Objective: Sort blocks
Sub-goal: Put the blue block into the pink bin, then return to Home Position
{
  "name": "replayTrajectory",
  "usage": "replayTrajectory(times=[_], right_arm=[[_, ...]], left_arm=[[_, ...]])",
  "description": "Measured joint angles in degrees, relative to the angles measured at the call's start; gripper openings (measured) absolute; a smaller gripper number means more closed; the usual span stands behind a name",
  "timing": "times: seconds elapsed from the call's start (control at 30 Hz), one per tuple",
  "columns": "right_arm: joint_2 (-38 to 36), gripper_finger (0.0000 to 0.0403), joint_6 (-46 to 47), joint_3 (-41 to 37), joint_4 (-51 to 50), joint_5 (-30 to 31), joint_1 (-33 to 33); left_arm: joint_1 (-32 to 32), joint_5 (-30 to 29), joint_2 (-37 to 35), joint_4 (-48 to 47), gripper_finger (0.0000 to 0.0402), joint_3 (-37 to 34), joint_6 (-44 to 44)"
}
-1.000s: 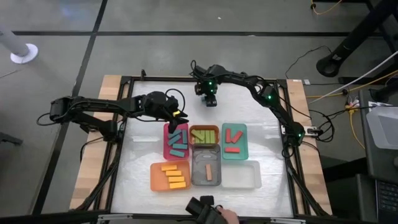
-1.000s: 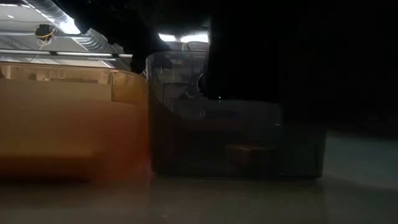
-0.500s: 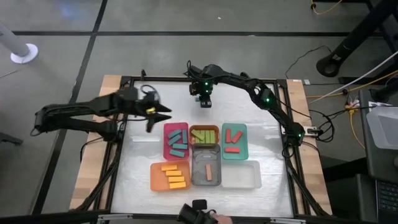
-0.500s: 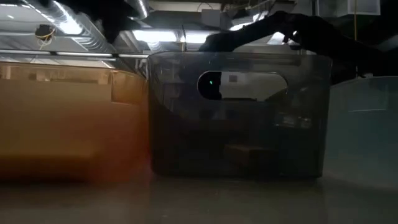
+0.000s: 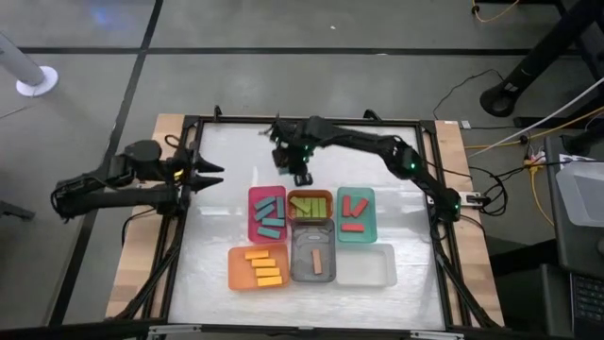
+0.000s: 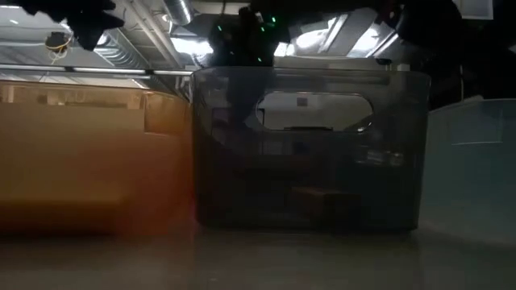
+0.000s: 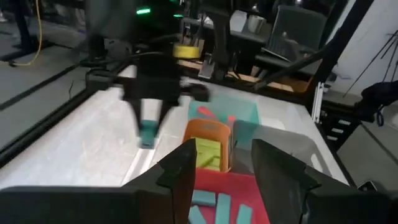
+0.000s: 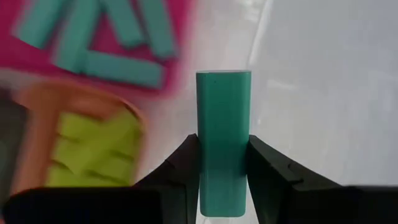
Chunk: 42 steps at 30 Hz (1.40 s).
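From above, the right gripper [image 5: 300, 176] hangs beside the pink tray [image 5: 253, 200], and the left gripper [image 5: 209, 174] sits spread and empty off to the side. Past the right wrist, the jaws pinch a teal block [image 8: 223, 140] upright between them, above bare table near the pink tray's teal blocks [image 8: 118, 67].

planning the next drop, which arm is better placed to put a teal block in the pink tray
Right: its pincer already grips a teal block above the table beside the pink tray. The left pincer is open, empty, off at the table edge.
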Motion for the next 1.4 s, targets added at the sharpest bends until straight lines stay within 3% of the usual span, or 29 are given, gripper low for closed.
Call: replayTrajectory(times=[0.13,0.27,0.43,0.7,0.87,1.07,1.17,1.4], right_arm=[[0.0,0.0106,0.8,0.0,2.8,0.0,5.1],[0.0,0.0107,0.9,0.0,8.2,0.0,9.8],[0.0,0.0108,0.9,-0.1,13.7,-0.1,14.1],[-0.1,0.0113,0.9,-1.6,18.9,0.6,16.1],[-0.1,0.0159,1.5,-1.6,20.2,2.1,16.4],[-0.1,0.0216,3.8,-1.5,20.8,6.2,16.7],[-0.3,0.0227,7.2,-0.3,18.7,8.4,16.5],[-8.3,0.0225,17.9,-0.1,10.4,8.6,14.0]], left_arm=[[0.0,0.0,-5.4,1.4,0.0143,-5.3,-0.4],[0.0,-0.1,-8.2,9.6,0.0143,-12.3,0.1],[0.0,0.0,-8.6,19.9,0.0143,-21.5,0.1],[0.0,-0.1,-8.5,26.9,0.0143,-33.4,-3.6],[0.0,0.1,-7.4,31.7,0.0143,-34.2,-2.3],[0.0,0.0,-7.6,29.2,0.0143,-34.1,-3.1],[0.0,-0.3,-7.5,28.8,0.0143,-34.1,-7.2],[0.0,-0.6,-7.5,28.7,0.0143,-34.1,-5.8]])
